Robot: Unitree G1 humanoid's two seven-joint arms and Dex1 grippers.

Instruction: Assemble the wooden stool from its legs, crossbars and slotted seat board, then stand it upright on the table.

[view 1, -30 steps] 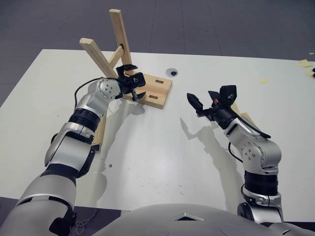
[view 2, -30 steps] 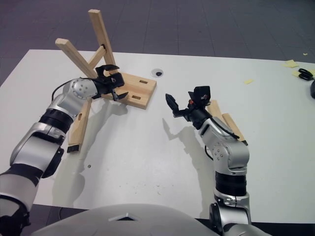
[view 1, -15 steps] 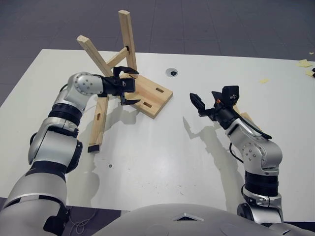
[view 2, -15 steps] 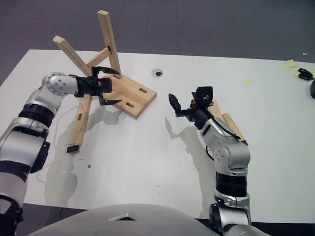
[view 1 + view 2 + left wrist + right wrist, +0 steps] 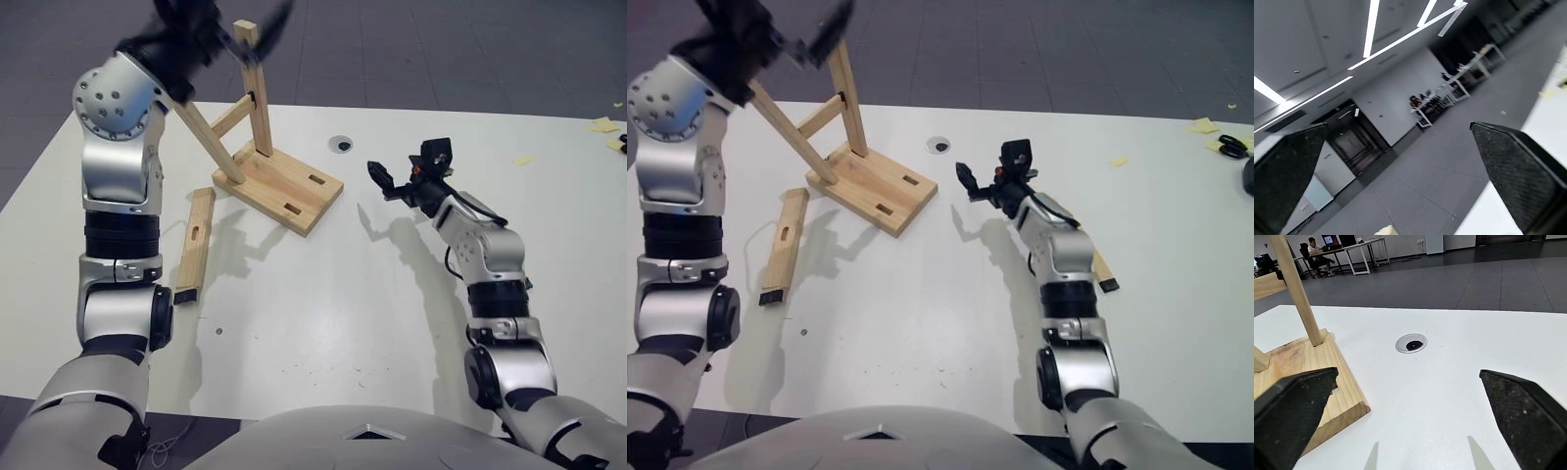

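1. Hovering open and empty, your left end effector (image 5: 220, 29) sits by the leg tops (image 5: 246, 31), seat board (image 5: 284, 186) below it on the worktop (image 5: 323, 294).
2. Your right end effector (image 5: 404, 171) gapes open, seat board just ahead.

A white desk (image 5: 323, 323) has a round cable grommet (image 5: 342, 145) set in it near the far edge. Yellow paper scraps (image 5: 606, 125) lie toward its far right corner, close to a dark object (image 5: 1248, 174). Beyond is grey tiled floor (image 5: 441, 49). Light strips (image 5: 1371, 24) cross the ceiling above a dark doorway (image 5: 1354, 142).
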